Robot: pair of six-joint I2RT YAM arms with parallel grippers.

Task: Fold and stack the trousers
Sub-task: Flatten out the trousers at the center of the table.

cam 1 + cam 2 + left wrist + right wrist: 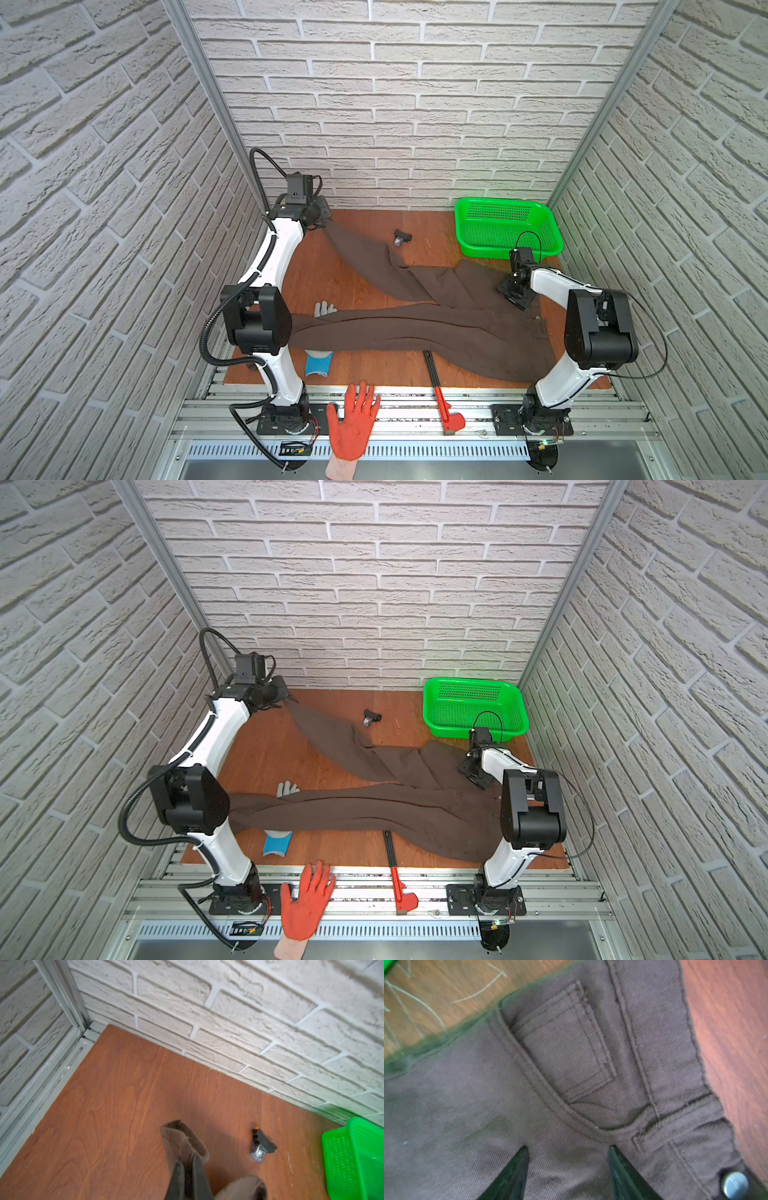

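Orange glove (pixel 353 419) rests on the front rail in both top views, and behind it the trousers (pixel 415 328) sprawl unfolded across the bench (pixel 332 282), one leg flat and the other raised toward the far left corner by the left jaws. From the left wrist, those jaws are closed on that leg's hem (pixel 182 1142). From the right wrist, the right jaws stand open over the pocket (pixel 564 1043) at the waist, so I judge that no fold is made yet, with stacking to follow.
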